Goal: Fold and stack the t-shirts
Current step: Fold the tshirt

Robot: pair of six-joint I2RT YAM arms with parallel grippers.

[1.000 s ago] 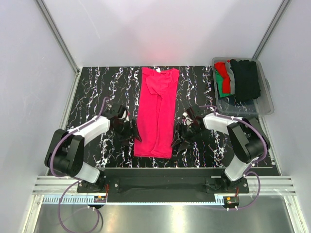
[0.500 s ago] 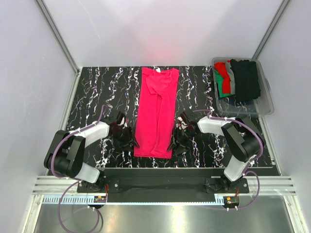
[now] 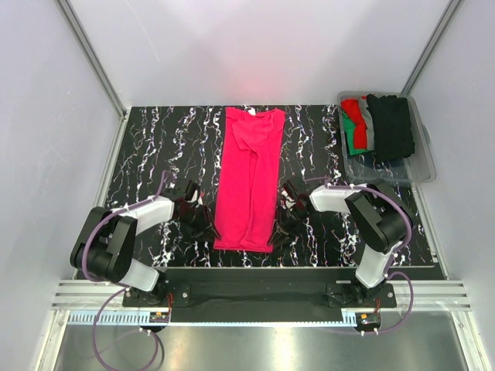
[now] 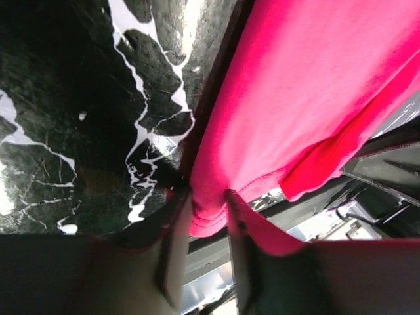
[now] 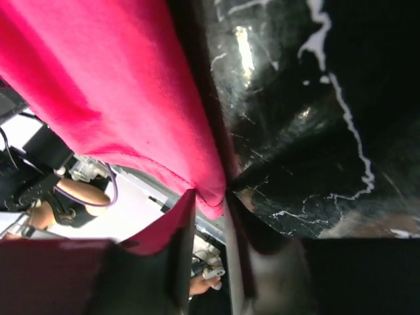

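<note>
Your bright pinkish-red cloth t-shirt [image 3: 249,178] lies folded into a long narrow strip down the middle of the black, white-veined marble-look table [image 3: 155,147]. Its neck end is at the far side and its hem end is just short of the near edge.

Your left gripper [image 3: 207,228] is at the strip's near left corner and your right gripper [image 3: 277,228] is at its near right corner, so the two arms flank the cloth. In the left wrist view the jaws are pinching that hem corner, with a small fold of cloth bunched between the two fingers [image 4: 174,256] and touching both. In the right wrist view the jaws pinch the other corner the same way, its tip caught between the fingers [image 5: 184,262]. The table's near edge runs just beside both pinched corners.

At the far right corner of the table stands a clear plastic rectangular bin [image 3: 423,166], well apart from both grippers. It holds a red shirt [image 3: 357,114], a green shirt [image 3: 354,139], a grey shirt [image 3: 370,124] and a black shirt [image 3: 391,127], packed side by side.
</note>
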